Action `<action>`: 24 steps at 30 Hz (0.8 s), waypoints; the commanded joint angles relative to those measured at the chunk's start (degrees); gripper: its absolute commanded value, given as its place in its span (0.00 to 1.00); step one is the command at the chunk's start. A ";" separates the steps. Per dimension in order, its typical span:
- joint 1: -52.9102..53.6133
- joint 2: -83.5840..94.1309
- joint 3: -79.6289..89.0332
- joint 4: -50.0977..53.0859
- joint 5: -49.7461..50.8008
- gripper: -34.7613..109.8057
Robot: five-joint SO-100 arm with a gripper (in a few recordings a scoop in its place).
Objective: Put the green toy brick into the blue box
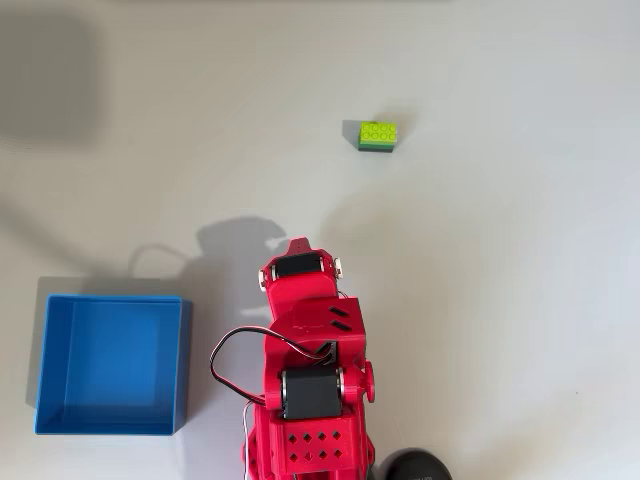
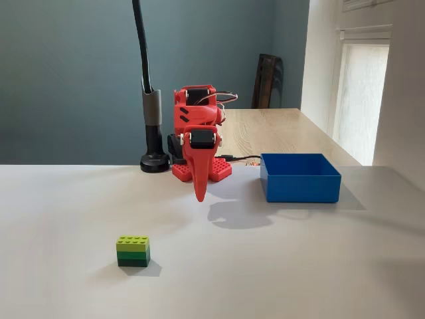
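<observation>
On the white table, brick and box sit well apart, the arm between them.

From overhead, the brick [image 1: 377, 135] lies upper right of centre, lime studs up over a darker green layer (its shadow falls just beside it). The box [image 1: 183, 365] rests at lower left with nothing in it, and the red arm [image 1: 305, 370] rises from the bottom edge beside it, its gripper [image 1: 298, 246] folded in near the base, well short of the brick. From the fixed view, the brick [image 2: 133, 251] stands alone in the foreground at left, while the box [image 2: 300, 187] sits farther back at right. The gripper [image 2: 199, 196] hangs point-down above the table, its fingers drawn together to a tip, holding nothing, apart from both brick and box.
</observation>
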 commanded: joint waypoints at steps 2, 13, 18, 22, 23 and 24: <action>-0.53 1.23 0.26 0.00 -0.97 0.24; -0.53 1.23 0.26 0.00 -0.97 0.24; -0.53 1.23 0.26 0.00 -0.79 0.24; -0.26 1.05 0.09 -0.09 -0.70 0.24; -0.26 0.97 -0.09 -0.70 -0.97 0.24; -0.26 0.79 -0.44 -1.41 -1.14 0.24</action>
